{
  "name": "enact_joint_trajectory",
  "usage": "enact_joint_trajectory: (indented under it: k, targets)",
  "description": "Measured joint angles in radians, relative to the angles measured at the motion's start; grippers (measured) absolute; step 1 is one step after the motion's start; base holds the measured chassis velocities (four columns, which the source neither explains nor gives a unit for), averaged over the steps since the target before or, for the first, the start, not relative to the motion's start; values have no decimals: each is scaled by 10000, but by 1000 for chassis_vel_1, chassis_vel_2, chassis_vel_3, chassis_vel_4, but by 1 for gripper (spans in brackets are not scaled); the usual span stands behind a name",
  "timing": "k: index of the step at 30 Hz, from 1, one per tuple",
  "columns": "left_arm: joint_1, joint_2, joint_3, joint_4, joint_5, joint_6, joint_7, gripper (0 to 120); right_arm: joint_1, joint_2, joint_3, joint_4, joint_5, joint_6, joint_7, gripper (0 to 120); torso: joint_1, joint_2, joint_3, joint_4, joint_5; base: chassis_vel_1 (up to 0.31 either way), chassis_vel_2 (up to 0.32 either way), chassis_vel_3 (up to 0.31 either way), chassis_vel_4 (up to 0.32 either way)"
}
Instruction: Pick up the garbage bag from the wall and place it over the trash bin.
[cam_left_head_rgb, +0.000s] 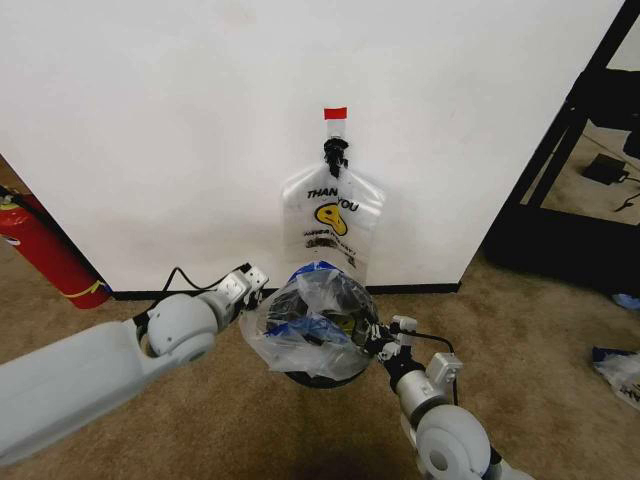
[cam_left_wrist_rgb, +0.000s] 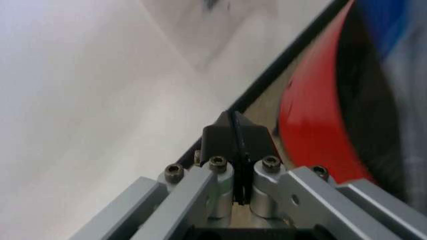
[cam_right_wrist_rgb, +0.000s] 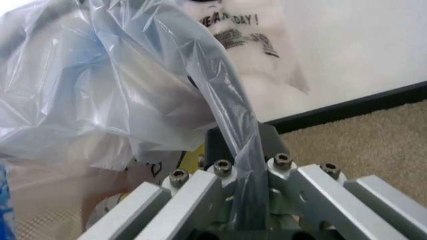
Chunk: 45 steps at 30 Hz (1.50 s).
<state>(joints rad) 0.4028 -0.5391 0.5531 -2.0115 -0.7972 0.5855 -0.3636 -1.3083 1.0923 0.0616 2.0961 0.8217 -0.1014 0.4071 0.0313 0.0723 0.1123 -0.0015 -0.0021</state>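
Thin see-through garbage bag with blue rim patches is draped over the round black mesh trash bin, below the white wall.

Right pincer clenched on a fold of film. Left pincer clenched, nothing between.

Risk: film tears or slips off rim if pulled unevenly.

Count: one bag, one bin, one hanging "THANK YOU" bundle, one red fire extinguisher.

Even bright light; left wrist view blurred, possibly motion.
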Motion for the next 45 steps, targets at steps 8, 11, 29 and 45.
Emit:
enact_joint_trajectory:
  k: [8,11,29,45]
  targets:
    - [-456,-88,-255,-579,-430,-335,-992,10,26,263,-56,-251,-48,-161,255,0,1,0,1,-4,4,0,0,0,0]
    - [-416,147,-450,-995,-433,-260,-1199,20,33,321,20,-415,-94,-187,350,0,0,0,1,-1,5,0,0,0,0]
    - [-345,109,-565,-4063,-5022,1489,-2145,87,72,116,286,-576,-777,-174,476,0,0,0,1,-4,1,0,0,0,0]
    - [-441,-235,-356,-2598,-6225,1502,-2790,75,267,26,113,-486,-612,-301,556,0,1,0,1,0,2,0,0,0,0]
